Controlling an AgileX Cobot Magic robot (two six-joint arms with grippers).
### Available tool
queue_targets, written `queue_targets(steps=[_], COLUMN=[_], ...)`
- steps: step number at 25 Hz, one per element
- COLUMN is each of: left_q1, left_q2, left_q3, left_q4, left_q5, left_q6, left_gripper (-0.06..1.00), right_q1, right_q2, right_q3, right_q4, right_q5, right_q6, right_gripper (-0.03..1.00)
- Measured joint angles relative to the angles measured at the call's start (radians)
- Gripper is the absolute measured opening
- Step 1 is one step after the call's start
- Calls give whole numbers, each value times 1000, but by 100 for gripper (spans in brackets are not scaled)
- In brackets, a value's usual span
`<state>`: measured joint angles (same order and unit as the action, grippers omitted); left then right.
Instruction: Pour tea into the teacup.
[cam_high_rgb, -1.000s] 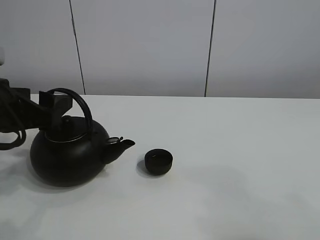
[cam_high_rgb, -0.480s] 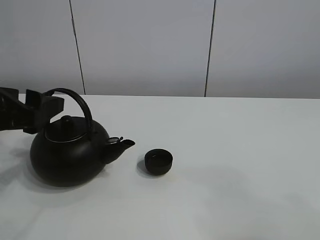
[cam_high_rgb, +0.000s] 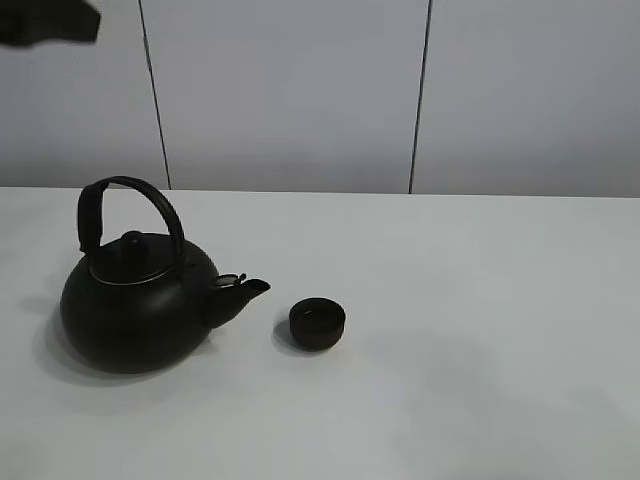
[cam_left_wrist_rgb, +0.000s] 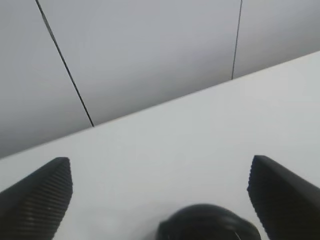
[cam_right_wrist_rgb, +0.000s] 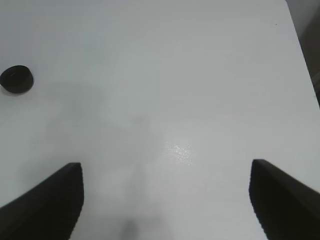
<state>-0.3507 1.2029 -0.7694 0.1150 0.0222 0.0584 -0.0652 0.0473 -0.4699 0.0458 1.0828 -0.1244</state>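
The teacup (cam_high_rgb: 317, 324) is a tiny low black cup standing on the white table just right of the spout of the big black kettle (cam_high_rgb: 135, 310). The kettle stands upright with its arched handle (cam_high_rgb: 130, 195) free. A dark part of my left arm (cam_high_rgb: 50, 20) shows high in the top left corner, well above the kettle. In the left wrist view my left gripper (cam_left_wrist_rgb: 160, 165) is open and empty, with a rounded bit of the kettle (cam_left_wrist_rgb: 202, 225) below it. My right gripper (cam_right_wrist_rgb: 166, 169) is open and empty over bare table, far from the teacup (cam_right_wrist_rgb: 16, 80).
The white table (cam_high_rgb: 480, 300) stretches wide to the right of the cup. A grey panelled wall (cam_high_rgb: 290, 90) stands behind it. The table's edge (cam_right_wrist_rgb: 300, 45) shows in the right wrist view.
My left gripper has risen from beside the kettle's handle up to the top left corner and has spread wider. Kettle and teacup have not moved.
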Motion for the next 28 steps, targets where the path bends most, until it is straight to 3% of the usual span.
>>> queue_targets(steps=[4, 6, 10, 14, 22, 28], left_q1=[74, 151, 331, 450, 449, 444], left_q2=[-5, -5, -10, -72, -421, -736], left_q3=[-190, -243, -280, -280, -252, -73], left_q4=[65, 83, 96, 98, 31, -13], left_q5=[141, 174, 216, 302, 490, 690], left_q6=[0, 0, 0, 0, -41, -44], left_gripper=[69, 69, 69, 69, 69, 69], right_q1=[0, 0, 0, 0, 0, 0], right_q2=[0, 0, 0, 0, 0, 0], right_q3=[0, 0, 0, 0, 0, 0], right_q4=[0, 0, 0, 0, 0, 0], right_q5=[0, 0, 0, 0, 0, -1], right_q6=[0, 0, 0, 0, 0, 0], right_gripper=[62, 62, 62, 62, 62, 62])
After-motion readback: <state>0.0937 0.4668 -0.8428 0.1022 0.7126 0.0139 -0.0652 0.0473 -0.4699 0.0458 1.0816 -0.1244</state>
